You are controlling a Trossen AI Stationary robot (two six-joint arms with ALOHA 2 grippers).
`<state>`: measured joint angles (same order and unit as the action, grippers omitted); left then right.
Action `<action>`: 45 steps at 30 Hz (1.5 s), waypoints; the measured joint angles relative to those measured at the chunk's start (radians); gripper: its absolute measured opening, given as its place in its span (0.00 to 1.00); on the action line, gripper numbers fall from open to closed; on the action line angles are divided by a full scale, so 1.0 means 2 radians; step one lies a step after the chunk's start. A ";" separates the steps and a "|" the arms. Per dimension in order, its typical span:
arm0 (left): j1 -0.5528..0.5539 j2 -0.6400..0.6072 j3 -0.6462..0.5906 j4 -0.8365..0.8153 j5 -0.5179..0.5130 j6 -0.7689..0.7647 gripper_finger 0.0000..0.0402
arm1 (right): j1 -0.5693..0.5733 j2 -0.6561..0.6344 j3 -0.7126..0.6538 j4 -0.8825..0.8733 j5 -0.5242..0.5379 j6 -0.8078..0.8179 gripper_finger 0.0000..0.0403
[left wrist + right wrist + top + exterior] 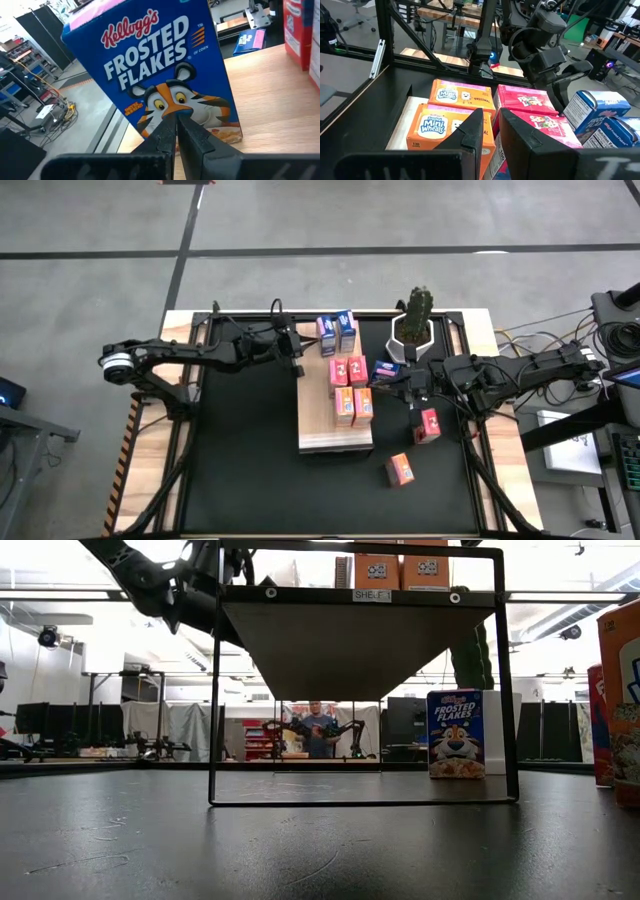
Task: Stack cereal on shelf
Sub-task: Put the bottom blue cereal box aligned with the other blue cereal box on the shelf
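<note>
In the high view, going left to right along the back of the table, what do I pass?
Left hand → blue cereal boxes on the shelf → cactus.

Blue Frosted Flakes box [160, 75] fills the near side: white lettering, an orange tiger striped black, a pink top. Two orange Mini Wheats boxes [451, 117] carry blue-and-white logos, and beside them sit pink-red boxes [525, 102]. The shelf [318, 420] is light wood with visible grain, the mat [240, 460] plain black. A green cactus [418, 308] stands in a white pot.
</note>
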<state>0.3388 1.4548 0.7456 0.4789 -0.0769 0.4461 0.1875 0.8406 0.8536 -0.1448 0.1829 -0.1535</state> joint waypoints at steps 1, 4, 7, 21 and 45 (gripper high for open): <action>0.001 0.000 0.000 0.000 0.000 0.000 0.00 | 0.000 0.000 0.000 0.000 0.000 0.000 0.13; 0.005 0.000 0.000 0.000 0.000 0.000 0.00 | 0.000 0.000 0.000 0.000 0.000 0.002 0.13; 0.007 0.000 0.000 0.000 0.000 0.000 0.00 | 0.000 0.000 0.000 0.000 0.000 0.002 0.13; 0.016 0.000 0.000 0.016 0.016 0.008 0.00 | 0.000 0.000 0.000 0.000 0.000 0.006 0.13; 0.016 -0.034 0.000 -0.002 0.021 -0.006 0.00 | -0.006 0.008 0.026 0.032 0.053 0.008 0.12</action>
<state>0.3711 1.3875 0.7457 0.4759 -0.0354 0.4348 0.1750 0.8569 0.9052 -0.0808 0.2879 -0.1381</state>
